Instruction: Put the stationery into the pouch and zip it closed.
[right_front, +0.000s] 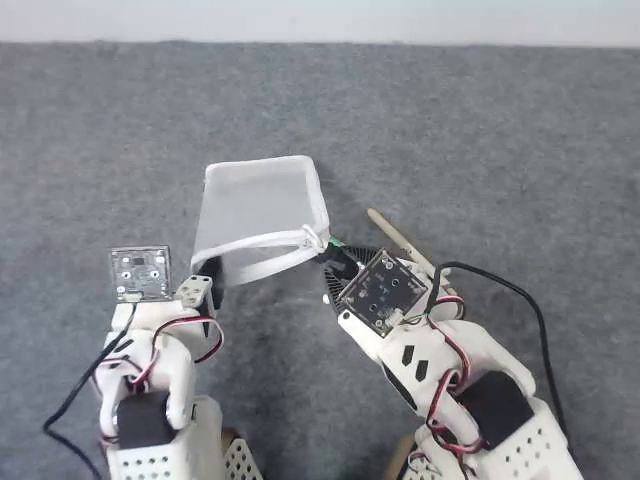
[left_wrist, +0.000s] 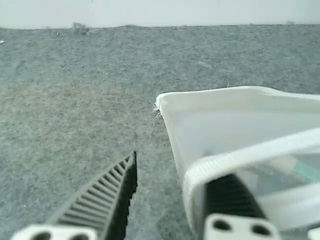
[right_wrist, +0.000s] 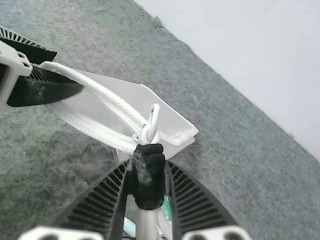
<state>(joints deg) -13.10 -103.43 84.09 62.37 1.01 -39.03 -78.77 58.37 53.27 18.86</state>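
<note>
The white, see-through mesh pouch (right_front: 262, 205) hangs partly raised over the table, its open mouth turned toward both arms and spanning the gap between the two pincers. Through its wall a teal-green item (left_wrist: 306, 169) shows on the table outside it, though I cannot tell what it is.

At the corner of the mouth nearest the right pincer (right_wrist: 148, 166), a white zip ring (right_wrist: 151, 122) leads to a small black pull tab (right_wrist: 146, 180). The right pincer is clamped tight on that tab, probably so it can draw the slider along the white zip band (right_wrist: 92, 89).

At the far end of that band, the left pincer (left_wrist: 175, 172) stands with its jaws wide apart. One finger (left_wrist: 227, 192) sits under the rim of the mouth and the other lies outside it. This looks like an anchor to keep the pouch from sliding when the zip is pulled.

Just beside the right pincer, on its side away from the pouch, a pale wooden pencil-like stick (right_front: 398, 238) lies on the grey felt-covered table (right_front: 520, 130). If it counts as stationery, zipping now would be too early.
</note>
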